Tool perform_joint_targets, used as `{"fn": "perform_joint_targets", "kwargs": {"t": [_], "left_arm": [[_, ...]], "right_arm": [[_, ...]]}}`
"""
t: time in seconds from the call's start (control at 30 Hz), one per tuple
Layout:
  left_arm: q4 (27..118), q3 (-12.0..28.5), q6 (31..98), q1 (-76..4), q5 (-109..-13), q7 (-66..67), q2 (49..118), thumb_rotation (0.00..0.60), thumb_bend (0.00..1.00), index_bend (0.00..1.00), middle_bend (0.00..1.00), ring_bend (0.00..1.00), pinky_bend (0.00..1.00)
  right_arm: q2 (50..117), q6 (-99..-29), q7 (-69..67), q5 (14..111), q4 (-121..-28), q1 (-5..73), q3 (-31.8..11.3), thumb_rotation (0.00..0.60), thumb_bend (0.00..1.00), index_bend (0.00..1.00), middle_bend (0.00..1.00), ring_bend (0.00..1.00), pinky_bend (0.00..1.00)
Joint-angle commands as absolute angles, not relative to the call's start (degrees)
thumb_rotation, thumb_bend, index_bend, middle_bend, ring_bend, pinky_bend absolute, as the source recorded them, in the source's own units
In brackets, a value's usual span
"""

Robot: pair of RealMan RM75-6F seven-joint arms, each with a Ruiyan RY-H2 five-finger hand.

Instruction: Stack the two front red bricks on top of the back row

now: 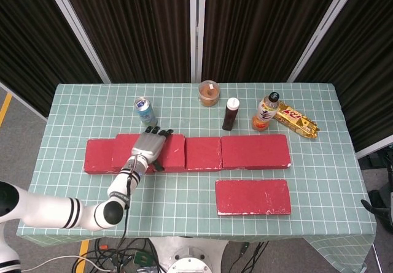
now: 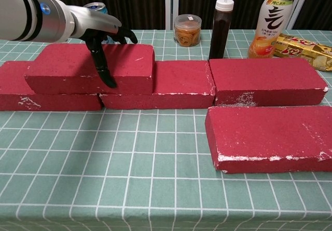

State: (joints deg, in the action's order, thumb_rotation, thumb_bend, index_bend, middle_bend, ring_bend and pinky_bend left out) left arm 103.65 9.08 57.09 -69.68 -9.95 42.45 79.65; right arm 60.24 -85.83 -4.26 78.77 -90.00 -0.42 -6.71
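Observation:
Three red bricks form the back row: left [image 2: 11, 95], middle [image 2: 179, 83] and right [image 2: 264, 80]. A fourth red brick [image 2: 57, 70] lies on top, spanning the left and middle ones; the head view also shows this stacked brick [image 1: 172, 151]. My left hand [image 2: 101, 34] grips it, fingers over its back edge and thumb down its front face; the same left hand [image 1: 147, 147] appears in the head view. One red brick [image 1: 253, 196] lies alone in front at the right. My right hand is partly in sight at the right edge of the head view.
Behind the bricks stand a blue can [image 1: 143, 109], a lidded jar [image 1: 209, 93], a dark bottle [image 1: 230, 114] and an orange drink bottle [image 1: 266, 111]. A gold snack pack [image 1: 296, 121] lies at the back right. The green checked cloth [image 1: 184, 193] covers the table.

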Motion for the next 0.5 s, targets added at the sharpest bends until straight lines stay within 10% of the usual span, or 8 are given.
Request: {"fn": "perform_joint_targets", "kwargs": {"t": [0.03,0.5], "left_arm": [[103.5,8.9,56.8,-69.8,-9.8,42.4,79.7,0.6,0.03,0.05,0.16,0.0,0.0],[104.1,8.6,56.4,-69.9,-10.4,41.0,79.1,0.6,0.03,0.03,0.0,0.0,0.0]], "right_arm": [[60.3,-85.8,-4.2,78.8,-89.9,-0.4,-6.7,0.6,0.0,0.0,0.0,0.0,0.0],[60.2,-85.9,-4.4,78.1,-89.7,-0.7,-6.8,0.6,0.0,0.0,0.0,0.0,0.0]]}}
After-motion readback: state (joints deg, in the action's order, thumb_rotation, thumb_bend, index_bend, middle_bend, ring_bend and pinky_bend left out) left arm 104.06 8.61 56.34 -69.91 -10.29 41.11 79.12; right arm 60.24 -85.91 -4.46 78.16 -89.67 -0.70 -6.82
